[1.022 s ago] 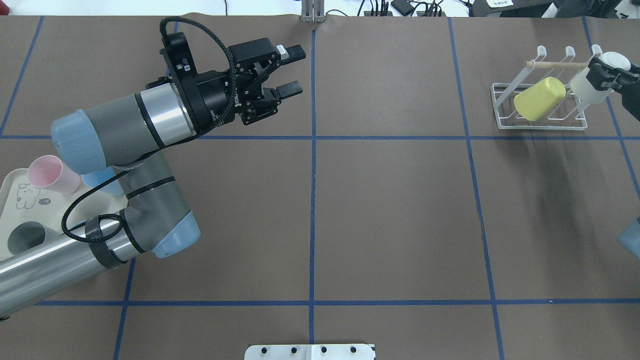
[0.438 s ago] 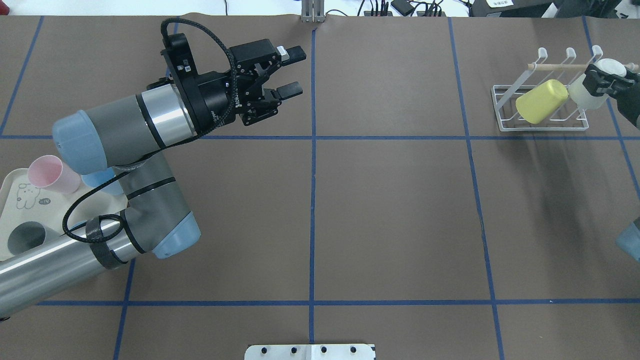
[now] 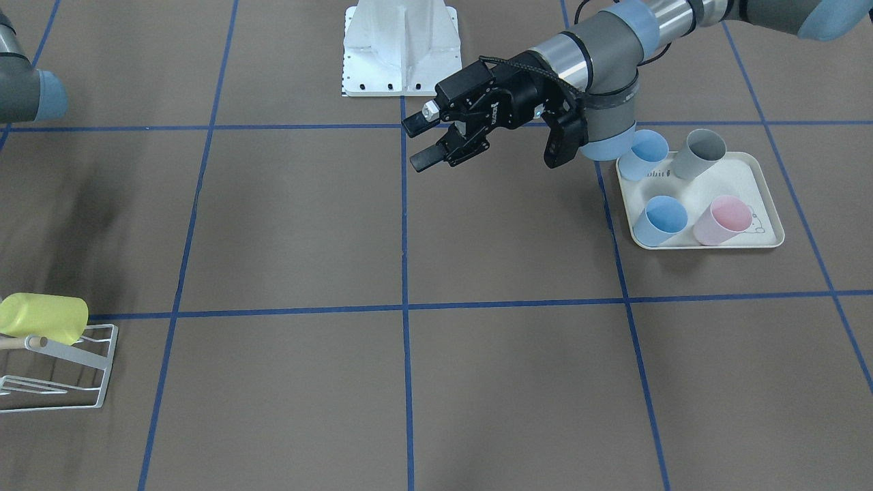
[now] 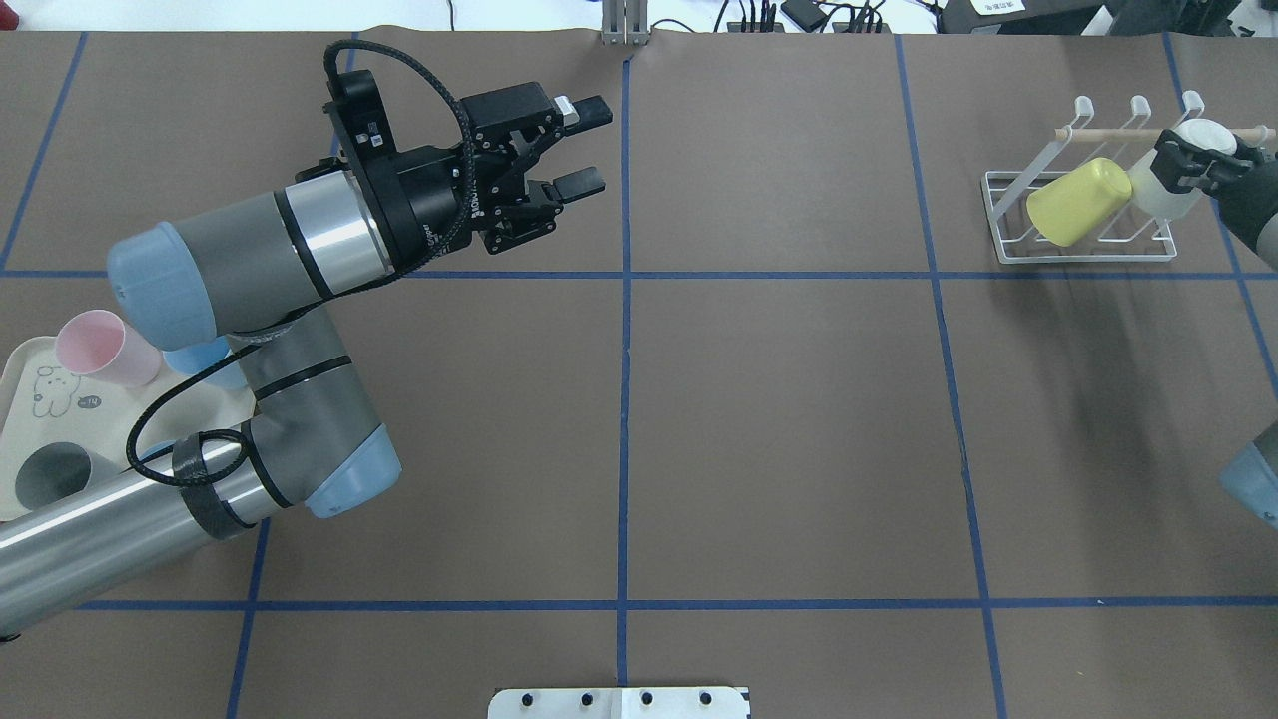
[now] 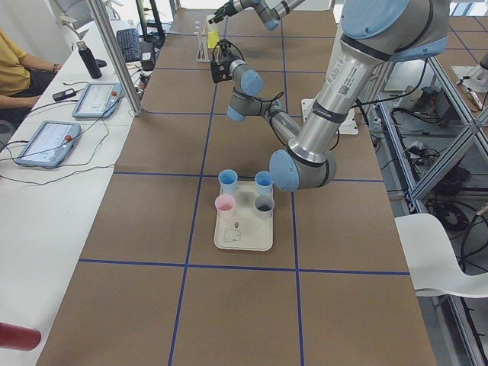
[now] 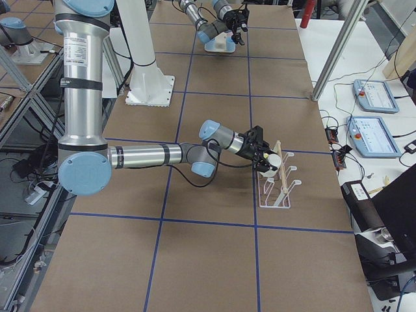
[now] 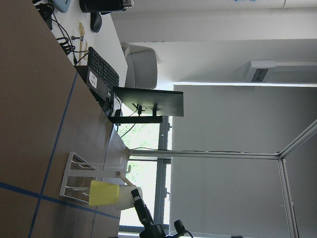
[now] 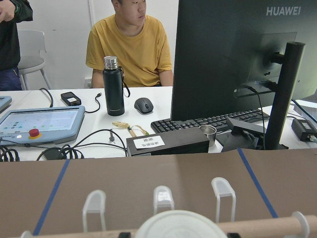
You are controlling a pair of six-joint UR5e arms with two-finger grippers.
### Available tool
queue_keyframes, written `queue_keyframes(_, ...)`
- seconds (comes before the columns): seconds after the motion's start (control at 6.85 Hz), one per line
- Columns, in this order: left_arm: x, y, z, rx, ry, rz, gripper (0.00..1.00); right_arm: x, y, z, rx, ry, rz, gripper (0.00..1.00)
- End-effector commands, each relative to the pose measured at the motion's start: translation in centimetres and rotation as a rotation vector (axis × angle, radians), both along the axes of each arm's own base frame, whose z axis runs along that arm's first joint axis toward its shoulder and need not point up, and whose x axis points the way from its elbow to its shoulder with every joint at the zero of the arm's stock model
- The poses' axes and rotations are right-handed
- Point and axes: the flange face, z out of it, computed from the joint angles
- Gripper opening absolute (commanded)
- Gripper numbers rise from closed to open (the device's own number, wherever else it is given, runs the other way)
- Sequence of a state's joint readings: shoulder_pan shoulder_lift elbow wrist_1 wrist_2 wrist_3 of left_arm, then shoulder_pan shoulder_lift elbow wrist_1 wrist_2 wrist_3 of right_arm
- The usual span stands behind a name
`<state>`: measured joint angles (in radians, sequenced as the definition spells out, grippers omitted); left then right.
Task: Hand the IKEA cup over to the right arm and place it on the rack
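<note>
The white wire rack point(image 4: 1008, 215) with its wooden rod point(image 4: 1108, 133) stands at the far right. A yellow cup point(image 4: 1078, 200) hangs tilted on one of its prongs. My right gripper point(image 4: 1195, 160) is shut on a white IKEA cup point(image 4: 1158, 195) and holds it tilted at the rack's right end, beside the yellow cup. The cup's round end fills the bottom of the right wrist view point(image 8: 181, 225), below the rack's prong tips point(image 8: 223, 191). My left gripper point(image 4: 587, 148) is open and empty, above the table's far middle.
A cream rabbit-printed tray point(image 3: 764, 204) at the robot's left holds a pink cup point(image 3: 719, 218), two blue cups point(image 3: 658, 218) and a grey cup point(image 3: 699, 153). Operators, tablets and a monitor are beyond the table's far edge.
My right gripper has moved the white cup slightly left and down against the rack, next to the yellow cup. The left arm has barely moved.
</note>
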<state>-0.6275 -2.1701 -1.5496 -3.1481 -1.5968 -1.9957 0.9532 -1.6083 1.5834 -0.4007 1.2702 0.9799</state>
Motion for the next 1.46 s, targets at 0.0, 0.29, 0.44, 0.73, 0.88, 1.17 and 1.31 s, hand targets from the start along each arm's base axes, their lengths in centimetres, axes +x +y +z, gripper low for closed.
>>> queue_keyframes(0.0, 0.0, 0.0, 0.0, -0.003, -0.004, 0.0, 0.8, -0.5, -0.7, 0.1, -0.002, 0.0, 0.002, 1.0)
queue_keyframes(0.29, -1.1, 0.1, -0.3, 0.01, 0.006, -0.008, 0.8, -0.4, -0.3, -0.1, 0.002, 0.004, -0.023, 1.0)
queue_keyframes(0.44, -2.8, 1.3, 2.8, 0.051, -0.089, -0.033, 0.79, -0.8, 0.4, -2.2, 0.013, -0.051, -0.11, 1.0)
queue_keyframes(0.73, -6.4, 2.6, 4.7, 0.196, -0.504, -0.128, 0.79, -1.5, 1.6, -3.8, 0.009, -0.098, -0.197, 1.0)
queue_keyframes(0.88, -8.9, 2.6, 5.8, 0.266, -0.735, -0.187, 0.79, -2.2, 2.2, -5.4, 0.01, -0.145, -0.295, 1.0)
queue_keyframes(1.17, -16.0, 2.0, 13.1, 0.407, -1.096, -0.249, 0.79, -2.2, 3.7, -6.9, 0.019, -0.184, -0.363, 1.0)
queue_keyframes(1.31, -19.4, 2.6, 18.7, 0.45, -1.222, -0.197, 0.79, -2.7, 4.2, -7.6, 0.012, -0.219, -0.408, 1.0)
